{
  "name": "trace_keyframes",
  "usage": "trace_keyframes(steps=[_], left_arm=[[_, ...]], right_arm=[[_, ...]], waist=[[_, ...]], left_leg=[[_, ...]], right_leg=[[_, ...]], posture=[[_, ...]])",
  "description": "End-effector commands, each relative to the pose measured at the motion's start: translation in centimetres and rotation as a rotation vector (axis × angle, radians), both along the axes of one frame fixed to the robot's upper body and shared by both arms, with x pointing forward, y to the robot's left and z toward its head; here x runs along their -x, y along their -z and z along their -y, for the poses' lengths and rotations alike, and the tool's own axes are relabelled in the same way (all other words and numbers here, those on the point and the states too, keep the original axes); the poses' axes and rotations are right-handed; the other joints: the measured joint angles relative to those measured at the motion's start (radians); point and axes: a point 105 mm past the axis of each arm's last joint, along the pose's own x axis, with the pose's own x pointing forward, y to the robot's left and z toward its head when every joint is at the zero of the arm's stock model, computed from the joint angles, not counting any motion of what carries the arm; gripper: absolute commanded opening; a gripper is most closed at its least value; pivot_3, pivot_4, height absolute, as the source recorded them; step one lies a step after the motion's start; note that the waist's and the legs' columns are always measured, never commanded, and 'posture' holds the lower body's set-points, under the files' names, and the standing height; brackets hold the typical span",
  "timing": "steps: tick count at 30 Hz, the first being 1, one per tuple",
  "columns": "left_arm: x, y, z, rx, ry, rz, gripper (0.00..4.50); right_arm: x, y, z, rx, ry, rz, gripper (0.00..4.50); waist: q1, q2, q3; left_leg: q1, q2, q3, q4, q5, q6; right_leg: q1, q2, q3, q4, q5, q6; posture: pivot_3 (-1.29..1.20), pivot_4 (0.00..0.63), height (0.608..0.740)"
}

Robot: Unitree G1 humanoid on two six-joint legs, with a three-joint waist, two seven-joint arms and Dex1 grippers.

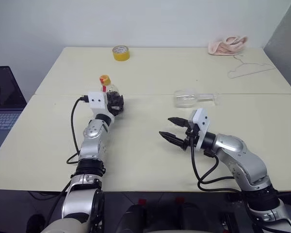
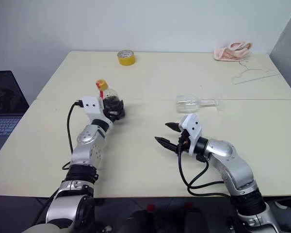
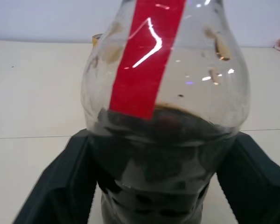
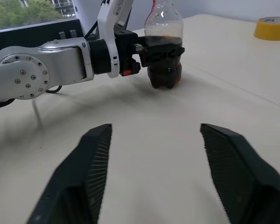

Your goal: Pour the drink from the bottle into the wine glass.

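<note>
Near the table's left edge, my left gripper (image 1: 115, 103) pinches the bottle (image 1: 109, 94) low around its dark, heavier half, slick thin plastic I judge crushable, while my right gripper (image 1: 175, 130) hangs spread, empty.

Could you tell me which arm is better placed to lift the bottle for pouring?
The left. Its end effector already has a finger on each side of the upright bottle. The right end effector hangs open over bare table, nearer the wine glass, which lies on its side and needs standing up first.
</note>
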Motion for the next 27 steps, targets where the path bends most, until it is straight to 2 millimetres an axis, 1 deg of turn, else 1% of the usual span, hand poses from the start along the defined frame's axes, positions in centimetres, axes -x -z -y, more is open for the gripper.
trace_keyframes(steps=[1,6,12,15,17,20,23,25,27], left_arm=[[0.1,-1.2,-0.4,-0.011,-0.005,0.048,3.27],[0.7,-1.2,-0.6,-0.01,-0.001,0.057,3.27],[2.0,-1.4,-0.5,-0.019,0.028,0.067,3.27],[2.5,-1.0,-1.0,-0.011,0.016,0.053,3.27],[2.6,-0.9,-1.1,-0.002,0.006,0.049,3.27],[2.7,-1.3,-0.9,0.006,0.012,0.055,3.27],[2.8,-1.2,-0.8,0.016,0.018,0.051,3.27],[2.8,-0.9,-0.8,0.018,0.016,0.039,3.27],[2.7,-0.7,-0.8,0.024,0.014,0.033,3.27]], right_arm=[[-0.4,-1.5,0.5,-0.008,0.026,0.06,2.58],[-0.7,-1.6,0.7,-0.01,0.037,0.067,2.58],[-0.9,-2.0,0.8,-0.02,0.041,0.076,2.58],[-1.0,-2.1,0.8,-0.023,0.042,0.077,2.58],[-0.9,-2.1,0.7,-0.025,0.037,0.077,2.58],[-0.9,-2.2,0.6,-0.028,0.035,0.078,2.58],[-1.0,-2.2,0.7,-0.028,0.038,0.08,2.58],[-1.0,-2.2,0.7,-0.026,0.042,0.08,2.94],[-1.0,-2.1,0.8,-0.025,0.043,0.081,3.45]], waist=[[0.0,0.0,0.0],[-0.001,0.0,0.0],[-0.003,0.0,0.0],[-0.002,0.0,0.0],[-0.002,0.0,0.0],[-0.002,0.0,0.0],[-0.002,0.0,0.0],[-0.002,0.0,0.0],[-0.002,0.0,0.0]], left_leg=[[0.0,0.0,0.0,0.0,0.0,0.0],[0.0,0.0,0.0,0.0,0.0,0.0],[0.0,0.0,0.0,0.0,0.0,0.0],[0.0,0.0,0.0,0.0,0.0,0.0],[0.0,0.0,0.0,0.0,0.0,0.0],[0.0,0.0,0.0,0.0,0.0,0.0],[0.0,0.0,0.0,0.0,0.0,0.0],[0.0,0.0,0.0,0.0,0.0,0.0],[0.0,0.0,0.0,0.0,0.0,0.0]], right_leg=[[0.0,0.0,0.0,0.0,0.0,0.0],[0.0,0.0,0.0,0.0,0.0,0.0],[-0.001,0.0,0.0,0.001,0.0,0.0],[-0.001,0.0,0.0,0.001,0.0,0.0],[-0.001,0.0,0.0,0.001,0.0,0.0],[-0.001,0.0,0.0,0.001,0.0,0.0],[-0.001,0.0,0.0,0.001,0.0,0.0],[-0.001,0.0,0.0,0.001,0.0,0.0],[-0.001,0.0,0.0,0.001,0.0,0.0]], posture=[[0.0,0.15,0.74],[0.0,0.15,0.74],[0.0,0.15,0.74],[0.0,0.15,0.74],[0.0,0.15,0.74],[0.0,0.15,0.74],[0.0,0.15,0.74],[0.0,0.15,0.74],[0.0,0.15,0.74]])
